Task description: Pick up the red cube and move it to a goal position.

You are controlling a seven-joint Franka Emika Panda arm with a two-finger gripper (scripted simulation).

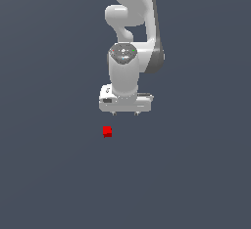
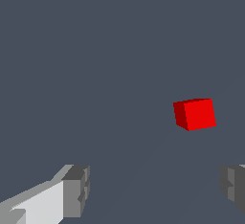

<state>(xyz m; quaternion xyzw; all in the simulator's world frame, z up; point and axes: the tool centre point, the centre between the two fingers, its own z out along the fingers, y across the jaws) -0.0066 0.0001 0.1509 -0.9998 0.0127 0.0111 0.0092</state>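
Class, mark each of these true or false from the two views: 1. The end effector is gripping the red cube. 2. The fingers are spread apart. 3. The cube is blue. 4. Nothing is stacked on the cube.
1. False: the red cube lies apart from the end effector, untouched.
2. True: in the wrist view the fingers stand wide apart with nothing between them.
3. False: it is bright red.
4. True: it sits alone on the dark grey floor.

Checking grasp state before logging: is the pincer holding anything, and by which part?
Nothing held. The pincer is open and empty; the red cube lies apart from its fingers, untouched.
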